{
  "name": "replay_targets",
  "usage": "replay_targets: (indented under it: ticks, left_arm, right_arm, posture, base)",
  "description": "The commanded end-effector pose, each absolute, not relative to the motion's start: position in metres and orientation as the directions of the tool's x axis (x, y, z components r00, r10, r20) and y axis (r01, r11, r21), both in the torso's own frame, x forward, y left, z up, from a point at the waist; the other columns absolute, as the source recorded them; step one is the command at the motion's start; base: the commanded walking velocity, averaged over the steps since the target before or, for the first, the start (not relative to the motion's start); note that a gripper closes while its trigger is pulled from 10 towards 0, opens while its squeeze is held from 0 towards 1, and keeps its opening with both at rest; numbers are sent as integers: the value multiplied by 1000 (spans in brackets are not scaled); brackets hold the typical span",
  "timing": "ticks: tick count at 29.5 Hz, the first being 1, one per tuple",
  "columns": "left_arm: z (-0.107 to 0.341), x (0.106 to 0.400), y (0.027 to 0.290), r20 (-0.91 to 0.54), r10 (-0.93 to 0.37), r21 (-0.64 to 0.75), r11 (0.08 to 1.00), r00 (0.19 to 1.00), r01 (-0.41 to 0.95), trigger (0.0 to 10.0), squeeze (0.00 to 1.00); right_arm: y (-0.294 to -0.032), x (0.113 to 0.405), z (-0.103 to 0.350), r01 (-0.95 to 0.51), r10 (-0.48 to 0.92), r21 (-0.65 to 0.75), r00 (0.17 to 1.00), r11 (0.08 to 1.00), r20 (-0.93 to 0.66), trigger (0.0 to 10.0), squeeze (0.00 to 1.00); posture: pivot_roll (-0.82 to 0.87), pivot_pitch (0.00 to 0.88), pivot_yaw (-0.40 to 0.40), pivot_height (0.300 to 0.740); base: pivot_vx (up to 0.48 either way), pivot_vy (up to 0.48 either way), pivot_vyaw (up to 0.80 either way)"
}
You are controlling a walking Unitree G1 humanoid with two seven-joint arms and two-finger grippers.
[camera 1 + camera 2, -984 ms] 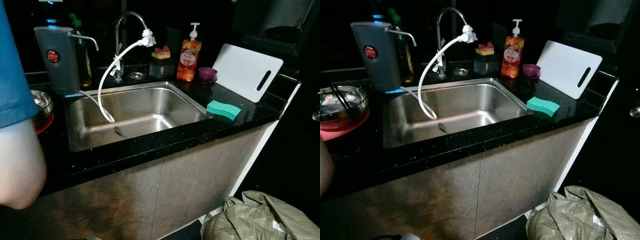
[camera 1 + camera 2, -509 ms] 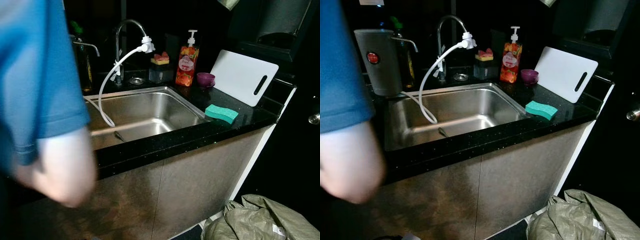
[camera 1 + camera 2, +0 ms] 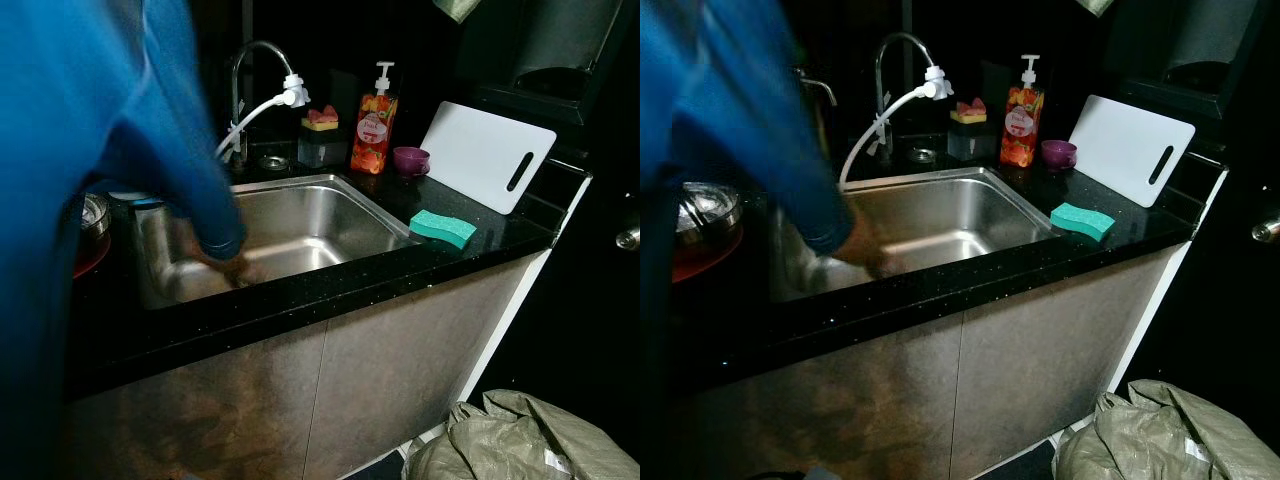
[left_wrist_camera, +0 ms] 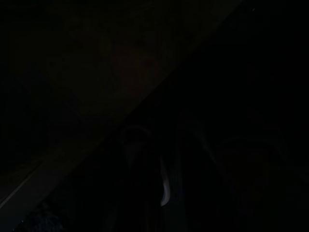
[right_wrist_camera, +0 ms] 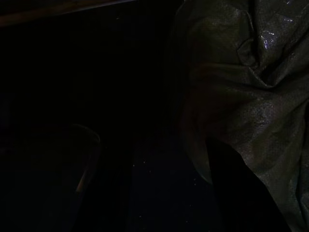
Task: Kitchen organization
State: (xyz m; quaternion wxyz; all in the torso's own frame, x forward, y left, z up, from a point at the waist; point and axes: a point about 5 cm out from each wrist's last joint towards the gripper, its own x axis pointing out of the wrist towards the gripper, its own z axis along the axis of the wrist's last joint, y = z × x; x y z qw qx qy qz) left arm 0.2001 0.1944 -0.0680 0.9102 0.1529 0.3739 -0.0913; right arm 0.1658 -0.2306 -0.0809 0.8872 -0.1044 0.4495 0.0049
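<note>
From the head views, a person's blue sleeve (image 3: 150,130) reaches into the steel sink (image 3: 300,215), hand (image 3: 868,255) low at its floor. The green sponge (image 3: 443,227) lies on the counter (image 3: 300,290) to the robot's right, long axis along the edge. Both wrist views are dark; a grey bag (image 5: 251,87) shows by the right arm. I cannot tell how either gripper's jaws stand.

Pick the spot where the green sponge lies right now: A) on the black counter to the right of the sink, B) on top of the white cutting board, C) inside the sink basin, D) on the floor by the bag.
A: the green sponge lies flat on the black counter, right of the sink and in front of the white cutting board.
</note>
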Motion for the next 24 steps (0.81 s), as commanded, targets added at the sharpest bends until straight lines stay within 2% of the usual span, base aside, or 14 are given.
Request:
replay_targets:
  ticks: [1,9,24]
  left_arm:
    - [-72,194,194,-729,-54,208,932,682,296,10000,0]
    - [-73,192,196,-733,-57,209,929,677,304,10000,0]
    - [-74,186,200,-736,-52,211,929,675,302,10000,0]
  right_arm:
    - [-232,163,-82,-105,-90,-185,585,977,-806,10000,0]
    - [-230,155,-85,-94,-89,-174,575,980,-813,10000,0]
    - [-228,147,-89,-103,-82,-167,557,980,-826,10000,0]
  posture:
    - [-18,73,-72,740]
    - [-15,106,-59,740]
    - [-10,114,-66,740]
  base:
    - [0,0,0]
    - [0,0,0]
    - [0,0,0]
